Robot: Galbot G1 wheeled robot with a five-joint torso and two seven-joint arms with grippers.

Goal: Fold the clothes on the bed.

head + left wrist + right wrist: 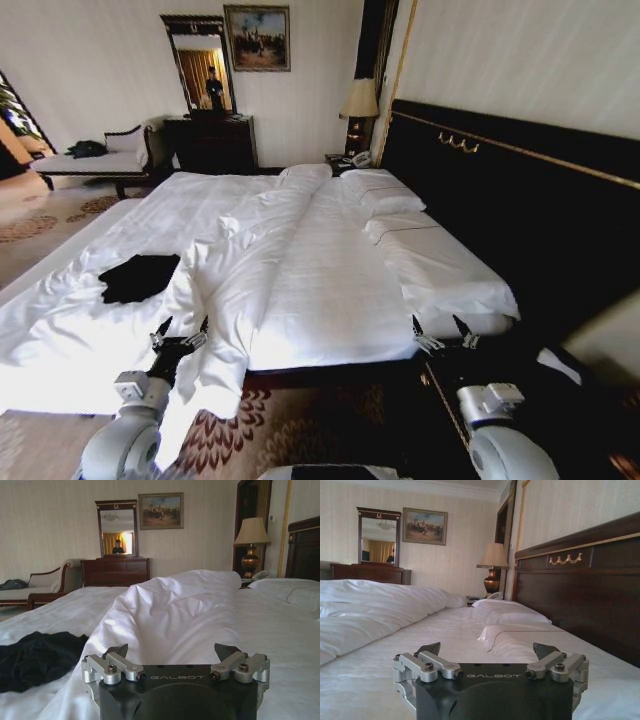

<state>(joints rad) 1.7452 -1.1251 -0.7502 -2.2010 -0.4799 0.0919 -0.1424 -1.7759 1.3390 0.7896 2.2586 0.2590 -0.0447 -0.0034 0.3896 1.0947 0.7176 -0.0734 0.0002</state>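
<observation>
A crumpled black T-shirt (138, 277) lies on the white bed (330, 290). My left gripper (180, 331) and right gripper (443, 332) hover at its near edge, fingers spread, holding nothing.

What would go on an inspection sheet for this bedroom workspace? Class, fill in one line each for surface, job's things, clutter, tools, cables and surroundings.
Surface: the bed has white sheets and a rumpled duvet bunched along its middle.
Job's things: black T-shirt lies crumpled and unfolded on the bed, on the robot's left side.
Clutter: nothing seen on the bed besides pillows.
Tools: left tool open, at the bed's near edge, close to the T-shirt; right tool open, at the near edge by the headboard.
Cables: nothing seen.
Surroundings: chaise, dresser with mirror, lamp.
</observation>
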